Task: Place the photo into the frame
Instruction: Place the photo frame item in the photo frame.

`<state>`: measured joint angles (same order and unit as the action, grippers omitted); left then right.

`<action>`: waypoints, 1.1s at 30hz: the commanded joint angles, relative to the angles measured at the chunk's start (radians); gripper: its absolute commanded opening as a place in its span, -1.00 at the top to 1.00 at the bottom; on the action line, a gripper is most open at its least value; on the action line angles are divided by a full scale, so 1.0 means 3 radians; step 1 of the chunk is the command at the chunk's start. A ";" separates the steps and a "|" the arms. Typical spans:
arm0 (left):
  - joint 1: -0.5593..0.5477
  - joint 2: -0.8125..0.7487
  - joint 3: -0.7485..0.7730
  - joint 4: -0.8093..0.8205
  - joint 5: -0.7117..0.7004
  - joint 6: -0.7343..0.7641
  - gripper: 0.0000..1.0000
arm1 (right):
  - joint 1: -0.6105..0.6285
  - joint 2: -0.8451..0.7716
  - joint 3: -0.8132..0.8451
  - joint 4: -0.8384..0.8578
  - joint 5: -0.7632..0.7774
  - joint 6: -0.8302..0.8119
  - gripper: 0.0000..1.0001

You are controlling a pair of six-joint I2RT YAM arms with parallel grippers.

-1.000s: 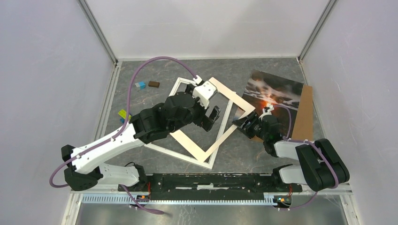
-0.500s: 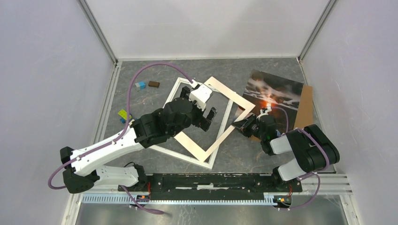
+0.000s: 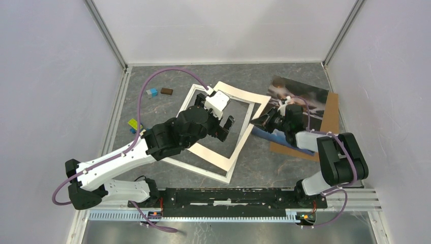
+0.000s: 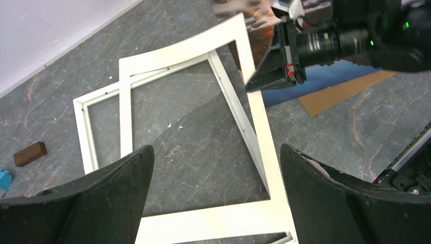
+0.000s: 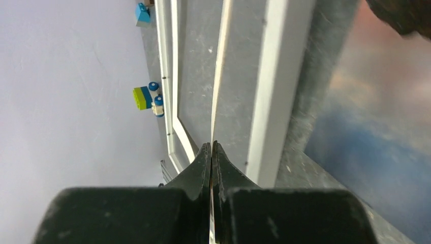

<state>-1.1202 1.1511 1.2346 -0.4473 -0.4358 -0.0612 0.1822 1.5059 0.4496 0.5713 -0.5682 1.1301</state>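
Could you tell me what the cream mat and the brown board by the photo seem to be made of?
Cream mat: probably thin card with a matte finish. Its edge looks paper-thin where the right end effector pinches it, and it bows slightly. Brown board: likely cardboard or fibreboard, with a plain, dull brown, flat face. I cannot tell which.

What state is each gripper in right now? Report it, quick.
Left gripper: open, holding nothing.
Right gripper: shut on the edge of the flat cream-white cardboard mat with a rectangular cut-out.
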 commanded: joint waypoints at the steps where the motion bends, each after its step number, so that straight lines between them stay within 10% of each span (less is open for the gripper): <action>1: 0.0009 -0.0093 0.0011 0.0128 -0.0051 0.0199 -0.98 | -0.0061 0.0135 0.0679 -0.1085 -0.0617 -0.0840 1.00; 12: 0.0009 -0.0127 0.0011 0.0124 -0.0015 0.0199 -0.98 | -0.0041 0.0324 0.1078 -0.1714 -0.0828 -0.1456 1.00; 33: 0.0007 -0.0144 0.0016 0.0107 0.0033 0.0199 -0.98 | 0.0240 0.0277 0.0824 -0.0904 -0.0205 -0.0627 1.00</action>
<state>-1.1202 1.1339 1.2346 -0.4473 -0.4347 -0.0364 0.2455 1.6150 0.7090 0.1974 -0.6846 0.8700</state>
